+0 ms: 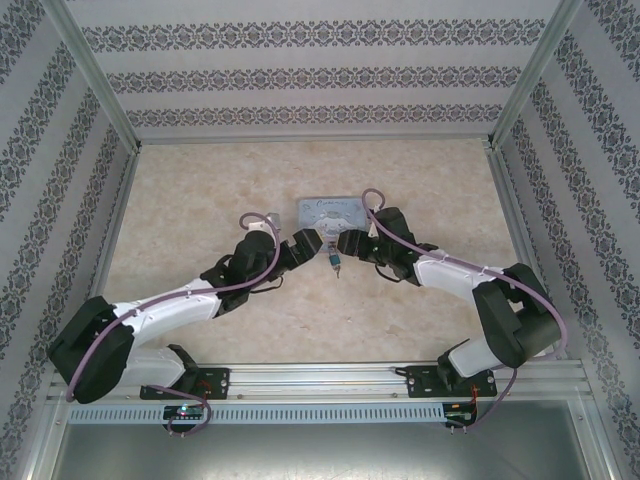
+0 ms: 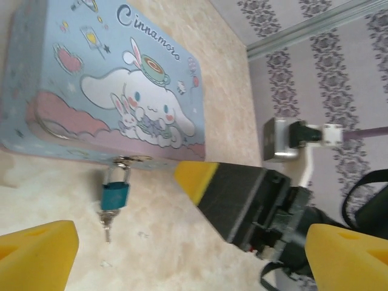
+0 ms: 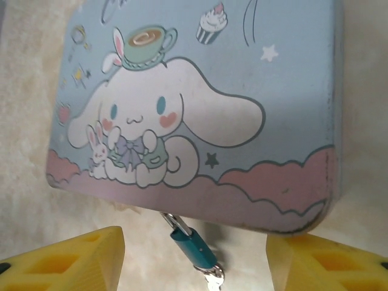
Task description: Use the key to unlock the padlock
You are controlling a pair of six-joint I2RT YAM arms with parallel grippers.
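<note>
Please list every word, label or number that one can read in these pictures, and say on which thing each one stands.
"Cinnamoro": on the lid of the tin, left wrist view; the letters after it blur away.
Top view: the print on the tin is too small to read.
Padlock: no marking that I can read.

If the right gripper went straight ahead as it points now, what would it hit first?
Probably the teal padlock, hanging with its key at the near edge of the blue tin, between the fingers. Depth is hard to judge.
</note>
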